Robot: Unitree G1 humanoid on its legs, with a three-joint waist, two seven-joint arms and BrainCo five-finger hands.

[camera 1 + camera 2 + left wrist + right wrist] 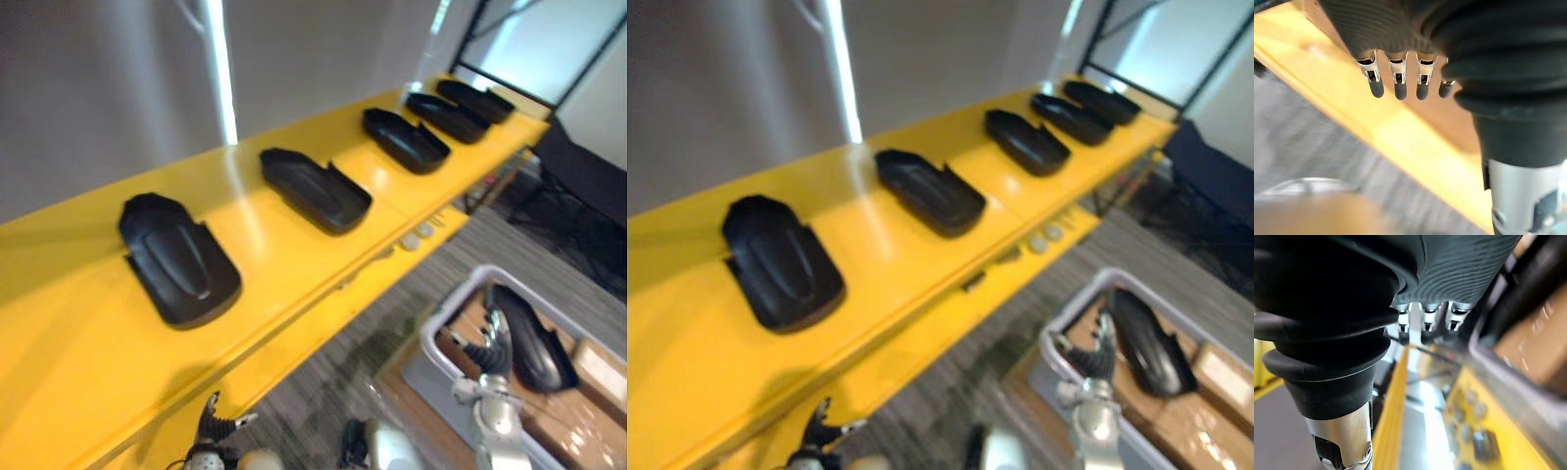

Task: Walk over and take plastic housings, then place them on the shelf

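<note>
While five housings line the yellow shelf, another housing lies in the grey bin, near right. The right hand hovers beside it, fingers apart; the left hand hangs relaxed and empty. A shallow grab on its smooth shell might slip.

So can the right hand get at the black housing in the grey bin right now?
Probably yes: the right hand is open over the grey bin, just beside the housing, which lies uncovered with nothing between them.

A long yellow shelf runs off toward the far right. Five black plastic housings lie on it in a row — each apart from its neighbours.
</note>
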